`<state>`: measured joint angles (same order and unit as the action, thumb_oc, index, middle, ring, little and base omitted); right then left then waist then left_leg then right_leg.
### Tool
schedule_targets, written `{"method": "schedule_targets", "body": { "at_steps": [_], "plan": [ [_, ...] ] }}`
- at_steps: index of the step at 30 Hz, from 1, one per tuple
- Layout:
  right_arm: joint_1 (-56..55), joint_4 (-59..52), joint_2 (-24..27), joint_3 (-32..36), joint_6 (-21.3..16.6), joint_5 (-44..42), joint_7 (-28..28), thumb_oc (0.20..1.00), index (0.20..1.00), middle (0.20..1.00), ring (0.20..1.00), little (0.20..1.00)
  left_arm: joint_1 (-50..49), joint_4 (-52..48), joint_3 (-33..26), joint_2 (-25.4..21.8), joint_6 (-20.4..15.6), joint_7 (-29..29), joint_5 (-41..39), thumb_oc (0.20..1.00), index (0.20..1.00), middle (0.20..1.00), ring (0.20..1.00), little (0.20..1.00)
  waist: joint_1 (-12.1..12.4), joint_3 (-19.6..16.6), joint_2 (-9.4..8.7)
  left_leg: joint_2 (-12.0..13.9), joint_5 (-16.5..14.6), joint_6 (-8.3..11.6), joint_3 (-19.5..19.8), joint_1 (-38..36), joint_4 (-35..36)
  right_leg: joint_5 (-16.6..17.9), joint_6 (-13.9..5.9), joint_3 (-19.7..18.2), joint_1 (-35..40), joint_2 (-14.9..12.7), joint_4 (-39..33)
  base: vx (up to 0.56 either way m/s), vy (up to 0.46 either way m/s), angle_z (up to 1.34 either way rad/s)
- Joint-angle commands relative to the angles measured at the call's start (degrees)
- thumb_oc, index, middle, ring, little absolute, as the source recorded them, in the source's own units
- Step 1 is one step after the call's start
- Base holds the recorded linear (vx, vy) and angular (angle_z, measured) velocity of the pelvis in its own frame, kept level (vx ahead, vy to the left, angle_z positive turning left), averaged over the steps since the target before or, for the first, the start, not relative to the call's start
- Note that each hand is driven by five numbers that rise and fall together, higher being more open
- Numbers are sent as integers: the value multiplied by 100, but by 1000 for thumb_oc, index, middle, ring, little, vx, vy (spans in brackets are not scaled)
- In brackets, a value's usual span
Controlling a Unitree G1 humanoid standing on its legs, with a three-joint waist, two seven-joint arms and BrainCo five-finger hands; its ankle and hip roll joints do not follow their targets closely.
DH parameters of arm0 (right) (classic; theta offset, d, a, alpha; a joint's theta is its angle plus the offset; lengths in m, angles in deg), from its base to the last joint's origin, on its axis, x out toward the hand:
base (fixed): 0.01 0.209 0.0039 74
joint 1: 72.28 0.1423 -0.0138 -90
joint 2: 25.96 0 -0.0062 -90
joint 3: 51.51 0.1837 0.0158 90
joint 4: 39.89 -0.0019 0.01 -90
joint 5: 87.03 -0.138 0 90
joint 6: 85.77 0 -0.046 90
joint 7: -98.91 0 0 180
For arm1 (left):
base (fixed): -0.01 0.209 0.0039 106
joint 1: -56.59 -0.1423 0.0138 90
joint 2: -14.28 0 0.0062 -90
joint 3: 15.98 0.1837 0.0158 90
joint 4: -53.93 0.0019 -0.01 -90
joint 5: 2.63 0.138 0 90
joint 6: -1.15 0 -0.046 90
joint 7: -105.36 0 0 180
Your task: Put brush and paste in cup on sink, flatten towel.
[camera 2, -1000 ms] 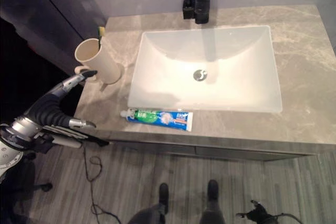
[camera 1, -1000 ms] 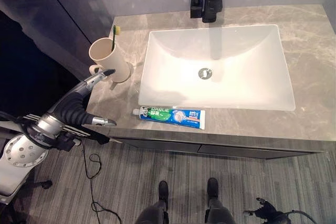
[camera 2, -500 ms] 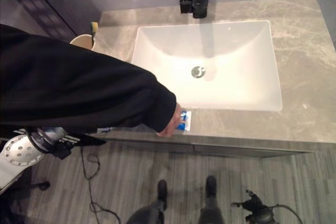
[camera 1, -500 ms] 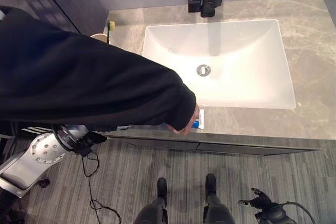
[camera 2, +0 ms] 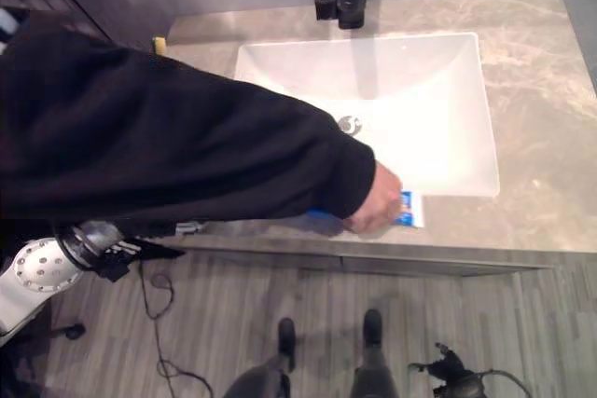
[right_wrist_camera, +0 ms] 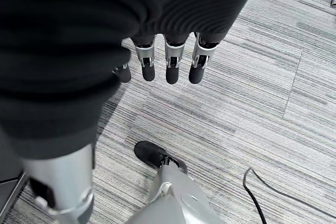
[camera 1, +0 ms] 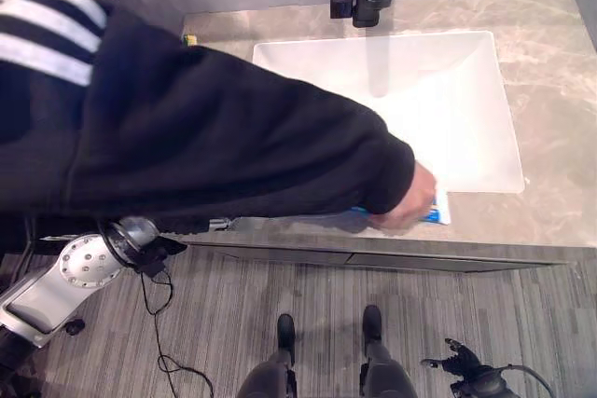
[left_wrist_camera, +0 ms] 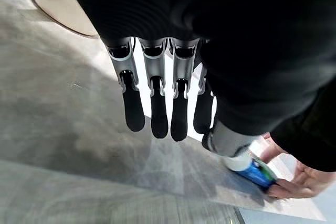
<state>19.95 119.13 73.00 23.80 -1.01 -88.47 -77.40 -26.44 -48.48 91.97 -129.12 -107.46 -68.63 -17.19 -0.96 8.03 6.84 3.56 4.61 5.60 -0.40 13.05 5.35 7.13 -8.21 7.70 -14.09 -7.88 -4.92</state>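
Lying beyond left fingers [left_wrist_camera: 157,111]: toothpaste [left_wrist_camera: 257,171]

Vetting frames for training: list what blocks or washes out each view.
Left eye view: a person's sleeve hides half the counter; the sink glares white. Left wrist view: the left hand fronts the counter. Right wrist view: the right hand hangs over floor.

Your two eye views look steeply down from the head onto the counter [camera 1: 550,137] and sink [camera 2: 438,90], set slightly apart, sharing nearly the whole scene. Your left wrist view looks along the left hand [left_wrist_camera: 157,103] close above the counter. Your right wrist view looks past the right hand [right_wrist_camera: 170,59] at the floor [right_wrist_camera: 273,93].
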Motion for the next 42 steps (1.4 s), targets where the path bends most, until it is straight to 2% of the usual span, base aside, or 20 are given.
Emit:
{"method": "schedule_targets", "body": {
  "at_steps": [1,7,11,18,24,25,26,27,28,34,36,42],
  "plan": [
    [-308,-130,7,46,-48,-144,85,1000,1000,1000,1000,1000,225,33,87,215,-174,-6,186,379,379,379,379,379,-146,-339,-41,535,305,561,-55,322,-35,225,-499,-340,-28,-608,-8,14,-16,11],
    [-312,-194,-21,60,-76,-205,118,1000,1000,1000,1000,1000,381,234,388,482,-167,-117,487,297,297,297,297,297,-202,-369,-42,581,293,591,-128,320,-35,219,-509,-319,-36,-619,-8,2,-4,2],
    [-351,-218,-51,86,-86,-230,154,1000,1000,1000,1000,1000,535,275,588,603,-174,-157,683,203,203,203,203,203,-245,-392,-58,606,275,605,-170,290,-35,212,-514,-317,-20,-624,-8,0,0,0],
    [-463,-132,-114,151,-70,-232,163,1000,1000,1000,1000,1000,766,464,874,816,-152,-173,957,200,200,200,200,200,-308,-434,-127,654,230,624,-244,192,-35,188,-534,-290,56,-625,-8,0,0,0],
    [-578,-12,-202,210,-39,-205,142,1000,1000,1000,1000,1000,974,672,965,1038,-135,-357,1402,200,200,200,200,200,-350,-519,-270,676,164,622,-292,-14,-35,150,-550,-266,221,-620,-8,44,-6,1],
    [-624,3,-228,209,-31,-185,131,1000,1000,1000,1000,1000,1034,694,963,1054,-139,-414,1549,291,291,291,291,291,-354,-565,-326,687,146,624,-305,-77,-35,140,-557,-254,280,-617,-8,57,0,-4],
    [-629,70,-248,215,-12,-170,129,1000,1000,1000,1000,1000,1066,720,952,1082,-134,-449,1626,473,473,473,473,473,-351,-588,-347,688,129,621,-308,-115,-35,135,-562,-251,317,-617,-8,43,2,-3],
    [-628,74,-250,217,-13,-169,129,1000,1000,1000,1000,1000,1068,721,956,1084,-133,-453,1631,592,592,592,592,592,-349,-582,-349,687,127,621,-309,-122,-35,134,-563,-252,324,-618,-8,37,3,-3],
    [-645,64,-291,219,-8,-165,109,1000,1000,1000,1000,1000,1074,738,875,1096,-129,-531,1744,1000,1000,1000,1000,1000,-341,-629,-404,698,108,620,-326,-192,-35,128,-564,-231,384,-616,-8,0,0,0],
    [-692,94,-370,229,2,-169,82,1000,1000,1000,1000,1000,1159,852,767,1193,-131,-692,2059,1000,1000,1000,1000,1000,-338,-723,-534,726,44,628,-356,-404,-35,91,-582,-225,579,-601,-8,32,2,0],
    [-690,125,-431,226,21,-157,61,1000,1000,1000,1000,1000,1162,931,661,1381,-112,-812,2174,1000,1000,1000,1000,1000,-357,-834,-635,765,-2,631,-399,-552,-35,73,-565,-249,713,-562,-8,34,6,-1],
    [-686,218,-500,190,49,-161,71,1000,1000,1000,1000,1000,1193,1184,654,1600,-66,-972,2299,1000,1000,1000,1000,1000,-391,-948,-703,812,-46,618,-451,-724,-35,64,-554,-285,832,-531,-8,0,0,0]
  ]
}}
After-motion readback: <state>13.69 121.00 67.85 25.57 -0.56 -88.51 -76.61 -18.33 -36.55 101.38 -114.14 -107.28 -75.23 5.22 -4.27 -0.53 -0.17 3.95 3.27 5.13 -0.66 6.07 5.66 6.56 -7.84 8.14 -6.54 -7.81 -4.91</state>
